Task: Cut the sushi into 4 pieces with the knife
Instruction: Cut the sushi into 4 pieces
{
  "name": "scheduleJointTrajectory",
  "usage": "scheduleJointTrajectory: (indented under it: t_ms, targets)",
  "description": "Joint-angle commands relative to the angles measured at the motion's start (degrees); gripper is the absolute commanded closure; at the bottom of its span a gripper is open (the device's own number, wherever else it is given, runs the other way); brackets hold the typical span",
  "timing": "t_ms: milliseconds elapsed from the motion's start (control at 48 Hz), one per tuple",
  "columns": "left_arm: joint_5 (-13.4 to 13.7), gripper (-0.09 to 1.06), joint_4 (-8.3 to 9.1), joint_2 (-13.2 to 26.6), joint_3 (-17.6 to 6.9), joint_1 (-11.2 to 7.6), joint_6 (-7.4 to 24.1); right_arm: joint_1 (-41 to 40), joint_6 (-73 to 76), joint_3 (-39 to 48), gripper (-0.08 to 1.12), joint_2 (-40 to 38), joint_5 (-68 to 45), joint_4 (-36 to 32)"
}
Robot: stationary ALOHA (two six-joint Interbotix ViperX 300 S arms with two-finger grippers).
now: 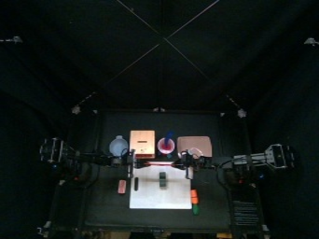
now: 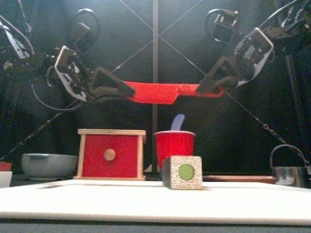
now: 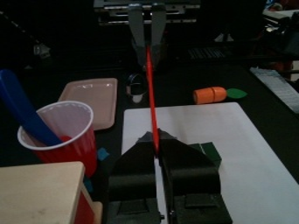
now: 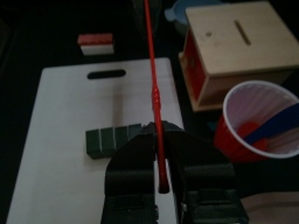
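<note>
A red knife (image 2: 165, 88) is held level in the air between the two tools. The left tool (image 2: 109, 88) is clamped on one end and the right tool (image 2: 216, 88) on the other. In each wrist view the blade is seen edge-on, as a thin red line running from that tool's jaws across to the other tool.

The sushi roll (image 2: 183, 173) is laid on the white board (image 4: 59, 131), well below the knife and not touched by it — roughly under the span between the two tools. In the right wrist view it is seen as a row of dark slices.

Beyond the tools, toward the back of the worktop (image 1: 106, 213), a red cup (image 2: 174, 146) is stood with a blue knife (image 2: 179, 121) in it. A wooden box (image 2: 112, 155) is set just beside the cup on the left tool's side, and a blue-grey bowl (image 2: 49, 164) further out. A pink tray (image 3: 91, 92) is placed on the right tool's side of the cup. An orange toy (image 3: 211, 94) is seen off the board on the right tool's side, and a red and white toy (image 4: 96, 41) on the left tool's side.
</note>
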Motion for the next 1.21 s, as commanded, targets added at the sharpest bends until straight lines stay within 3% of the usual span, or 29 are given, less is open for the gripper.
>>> scheduleJointTrajectory:
  t_ms: [21,229,375,583,896,1208]
  targets:
    - [-2.37,0.78,-2.46,1.23,-2.2,-1.58,0.0,0.44,0.0,-0.09,0.97,0.79,-0.26,0.0]
    - [-4.39,0.78,-5.71,5.27,-2.29,-3.25,0.18,0.26,0.0,0.79,0.97,1.58,-0.26,0.0]
    - [-5.89,0.79,-6.86,8.26,-2.99,-4.57,0.18,0.35,0.09,1.23,0.97,1.85,-0.26,0.62]
    - [-6.15,0.79,-8.61,12.3,-4.04,-5.98,0.09,0.97,0.09,1.49,0.97,3.6,-1.05,2.37]
    - [-6.15,0.79,-11.95,15.03,-4.57,-8.61,0.0,2.81,0.09,1.14,0.97,6.06,-1.05,2.99]
    - [-5.89,0.79,-12.57,17.84,-5.98,-8.7,-0.09,2.55,0.09,1.67,0.97,6.86,-0.7,3.43]
